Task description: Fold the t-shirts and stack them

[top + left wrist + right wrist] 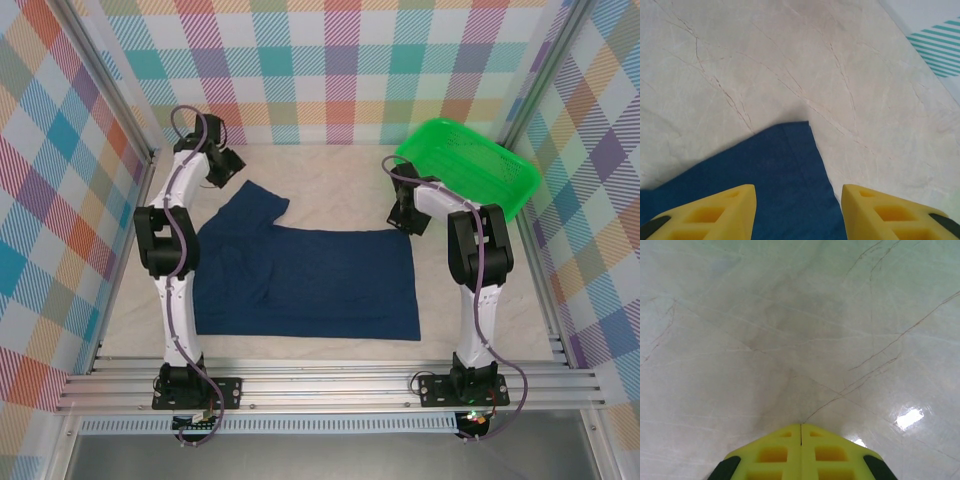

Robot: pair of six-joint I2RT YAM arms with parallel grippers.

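**Top external view.** The t-shirt lay flat on the tabletop, left of centre and toward the near edge, with one sleeve reaching toward the far-left corner. The left gripper was positioned over that sleeve's end. The right gripper was positioned at the shirt's far-right corner. A green basket sat in the far-right corner.

**Left wrist view.** The left gripper had its yellow fingers partly open, holding nothing, with the navy sleeve end below them.

**Right wrist view.** The right gripper had its fingers pressed together, pinching the shirt's far-right corner.
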